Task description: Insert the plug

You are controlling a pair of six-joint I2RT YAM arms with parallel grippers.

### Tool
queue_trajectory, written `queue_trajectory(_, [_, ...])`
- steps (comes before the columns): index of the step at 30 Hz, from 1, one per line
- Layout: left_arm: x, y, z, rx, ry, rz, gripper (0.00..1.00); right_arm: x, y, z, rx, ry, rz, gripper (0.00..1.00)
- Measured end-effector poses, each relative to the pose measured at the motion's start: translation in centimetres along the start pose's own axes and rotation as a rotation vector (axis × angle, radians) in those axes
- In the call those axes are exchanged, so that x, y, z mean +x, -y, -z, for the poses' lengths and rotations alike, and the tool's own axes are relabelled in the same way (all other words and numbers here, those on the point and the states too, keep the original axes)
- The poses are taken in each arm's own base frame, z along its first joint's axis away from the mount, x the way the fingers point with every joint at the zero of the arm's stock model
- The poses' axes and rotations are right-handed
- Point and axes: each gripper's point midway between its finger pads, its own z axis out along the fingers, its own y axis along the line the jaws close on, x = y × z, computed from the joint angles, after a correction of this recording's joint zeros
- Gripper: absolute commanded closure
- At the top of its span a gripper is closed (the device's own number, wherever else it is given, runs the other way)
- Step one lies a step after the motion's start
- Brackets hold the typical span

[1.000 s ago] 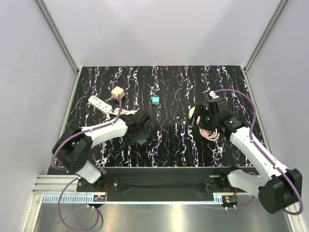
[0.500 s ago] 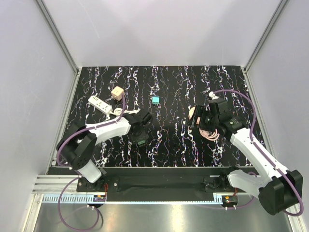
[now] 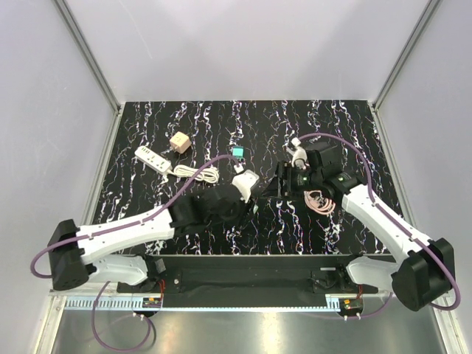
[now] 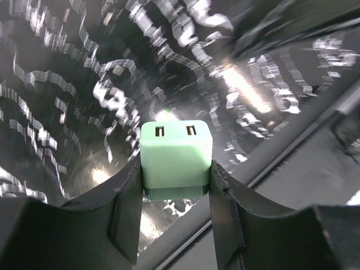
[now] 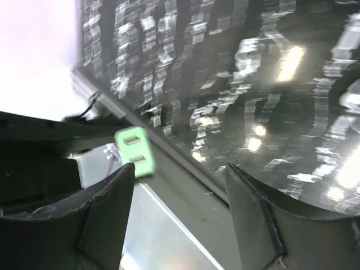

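left gripper (image 4: 176, 169) is clamped on the green adapter (image 4: 176, 151), hidden in the top view. right gripper (image 5: 179, 169) stands apart, its view blurred.

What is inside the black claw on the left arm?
A pale green plastic cube with two small slots on its near face, clamped by the left gripper. Its rear face and any prongs are hidden behind the cube itself.

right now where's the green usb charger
The green usb charger is clamped in the left tool, mid-frame in the top view, just left of the right tool.
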Motion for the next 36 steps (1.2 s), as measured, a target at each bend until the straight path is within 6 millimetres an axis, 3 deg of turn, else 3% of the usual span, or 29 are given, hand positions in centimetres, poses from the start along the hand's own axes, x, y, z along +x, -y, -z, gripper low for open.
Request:
queue_trajectory(6, [-1.7, 1.5, 2.5, 0.114, 0.144, -0.084, 1.0, 1.4, -3.8, -0.5, -0.094, -0.057, 0.053, 0.44])
queue_trajectory(12, [-1.0, 1.7, 2.7, 0.14, 0.149, -0.137, 1.0, 2.4, -4.8, -1.6, -0.112, -0.107, 0.036, 0.43])
queue_trajectory(25, [-1.4, 2.1, 2.3, 0.157, 0.189, -0.17, 1.0, 2.6, -6.7, -1.5, -0.163, -0.133, 0.021, 0.5])
queue_trajectory(28, [-1.5, 2.2, 2.4, 0.164, 0.195, -0.174, 1.0, 3.3, -6.6, -2.0, -0.161, -0.162, 0.022, 0.57])
queue_trajectory(29, [-1.5, 2.3, 2.4, 0.167, 0.194, -0.176, 1.0, 3.6, -6.6, -2.2, -0.162, -0.174, 0.024, 0.66])
queue_trajectory(30, [-1.3, 2.3, 2.3, 0.17, 0.187, -0.179, 1.0, 3.8, -6.7, -2.3, -0.166, -0.184, 0.029, 0.68])
queue_trajectory(35, [-0.6, 2.4, 2.3, 0.184, 0.164, -0.189, 1.0, 4.4, -6.5, -2.4, -0.17, -0.199, 0.047, 0.64])
queue_trajectory(36, [-0.6, 2.4, 2.3, 0.186, 0.164, -0.191, 1.0, 4.5, -6.5, -2.4, -0.172, -0.2, 0.047, 0.56])
